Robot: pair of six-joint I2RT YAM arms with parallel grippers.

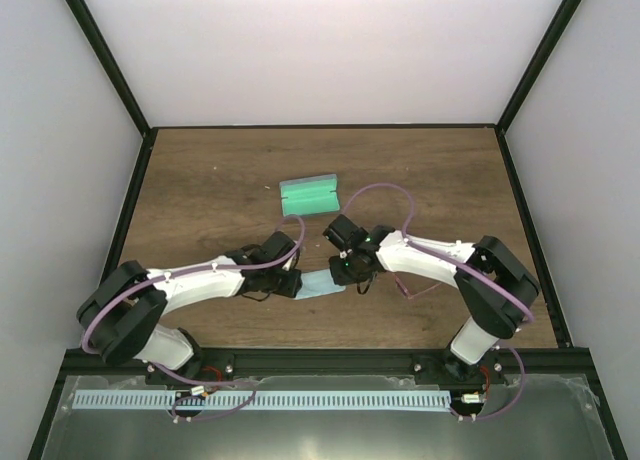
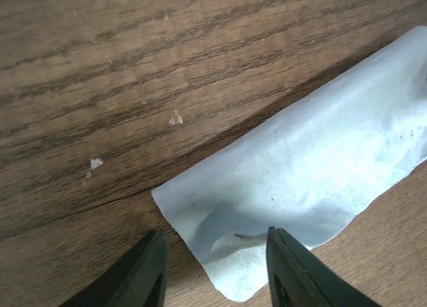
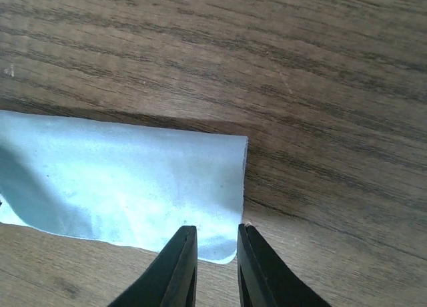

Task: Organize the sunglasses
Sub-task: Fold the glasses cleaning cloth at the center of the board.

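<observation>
The light-blue cloth [image 1: 320, 286] lies flat on the wooden table between my two grippers. My left gripper [image 1: 292, 285] is open, its fingertips astride the cloth's left corner [image 2: 313, 167], which is slightly lifted. My right gripper [image 1: 350, 272] has its jaws a narrow gap apart over the cloth's right corner [image 3: 133, 187], which still lies flat. The case [image 1: 311, 194] lies open behind them, green inside. A thin pink-purple line [image 1: 408, 292] shows under my right arm; it may be the sunglasses, the rest hidden.
Black frame posts and white walls close in the table on three sides. Purple cables loop off both arms above the table. Small pale specks [image 2: 95, 163] lie on the wood near the cloth.
</observation>
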